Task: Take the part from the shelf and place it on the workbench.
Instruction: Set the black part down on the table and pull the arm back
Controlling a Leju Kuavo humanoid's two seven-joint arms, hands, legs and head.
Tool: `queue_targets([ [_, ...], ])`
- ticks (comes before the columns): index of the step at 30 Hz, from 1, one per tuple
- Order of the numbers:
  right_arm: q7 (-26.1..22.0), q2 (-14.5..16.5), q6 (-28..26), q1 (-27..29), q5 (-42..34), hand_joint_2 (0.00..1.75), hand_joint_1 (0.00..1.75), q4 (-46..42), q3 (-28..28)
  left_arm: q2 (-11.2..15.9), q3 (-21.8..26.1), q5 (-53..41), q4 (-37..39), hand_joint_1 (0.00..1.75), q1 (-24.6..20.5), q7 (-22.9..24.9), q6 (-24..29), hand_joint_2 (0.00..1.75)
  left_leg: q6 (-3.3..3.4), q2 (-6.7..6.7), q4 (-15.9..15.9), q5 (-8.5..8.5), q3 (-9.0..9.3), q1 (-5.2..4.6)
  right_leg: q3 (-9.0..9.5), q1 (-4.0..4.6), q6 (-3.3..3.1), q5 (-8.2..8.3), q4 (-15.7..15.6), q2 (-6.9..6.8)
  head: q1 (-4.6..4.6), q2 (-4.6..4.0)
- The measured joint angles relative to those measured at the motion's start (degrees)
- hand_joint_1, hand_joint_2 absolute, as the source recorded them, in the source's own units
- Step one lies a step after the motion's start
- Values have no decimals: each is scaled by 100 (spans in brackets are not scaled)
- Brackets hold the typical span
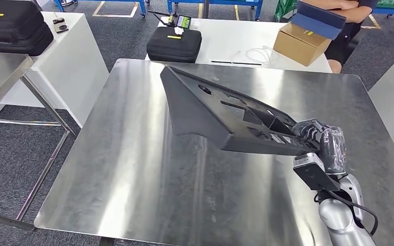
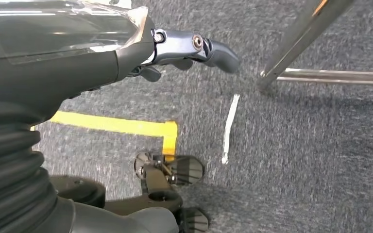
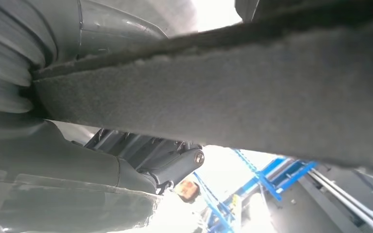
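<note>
The part (image 1: 220, 110) is a long dark grey moulded panel with ribs and slots. My right hand (image 1: 320, 141) grips its near end and holds it tilted above the steel workbench (image 1: 133, 169), far end pointing toward the bench's back left. In the right wrist view the part's felt-like edge (image 3: 233, 92) runs straight across, with my right hand (image 3: 160, 162) closed around it from underneath. My left hand (image 2: 175, 48) hangs over grey carpet beside a steel table leg (image 2: 296, 41), fingers open and holding nothing.
A second steel table (image 1: 0, 77) stands at the left. Behind the bench is a white table (image 1: 236, 36) with a black case (image 1: 174, 43) and a cardboard box (image 1: 300, 43); a person (image 1: 349, 25) stands by it. Yellow floor tape (image 2: 121, 125) lies below my left hand.
</note>
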Motion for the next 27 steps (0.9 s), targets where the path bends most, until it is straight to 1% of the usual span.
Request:
queue_targets([
  [1, -1, -5, -3, 4, -1, 175, 175, 0, -4, -2, -5, -7, 0, 0, -1, -1, -1, 175, -13, -3, -2, 23, 1, -7, 0, 4, -5, -4, 2, -2, 3, 0],
  [4, 0, -13, -15, 26, -4, 175, 175, -1, -15, -4, -20, -21, 0, 0, 0, 1, -10, 175, 37, -11, 2, 23, -8, -48, 13, -14, 37, 29, -32, -3, 3, 0],
  [7, -3, -11, -18, 35, -10, 175, 175, -2, -21, -6, -36, -25, 0, 0, 0, 2, -21, 175, 66, -13, 4, 19, -13, -54, 26, -19, 61, 44, -66, -3, 4, 1],
  [11, -20, -6, -18, 33, -16, 175, 175, -2, -25, -7, -67, -25, 0, 0, 1, 2, -42, 175, 83, -13, 6, 10, -15, -61, 32, -23, 66, 46, -79, -3, 3, 0],
  [16, -37, -3, -5, 30, -5, 175, 175, 2, -25, -5, -79, -28, 0, 0, 0, 4, -57, 175, 98, -13, 8, 0, -16, -68, 32, -26, 100, 43, -80, -3, 3, 0],
  [19, -41, -22, 85, -19, 165, 175, 175, 32, -9, -5, -90, -54, 0, 0, -3, 34, -69, 175, 100, -13, 8, -1, -16, -66, 30, -25, 101, 42, -80, -3, 1, -1],
  [23, 103, -77, 255, -321, 701, 175, 175, 203, 151, -7, -128, -100, 0, 0, -39, 133, -119, 175, 100, -9, 7, -1, -16, -59, 29, -21, 101, 43, -78, 0, 2, -1],
  [27, 353, -115, 401, -1052, 1431, 175, 175, 806, 572, -18, -228, -145, -2, 0, -105, 226, -189, 175, 103, 2, 7, 8, -13, -58, 30, -21, 106, 48, -74, 1, 2, 1],
])
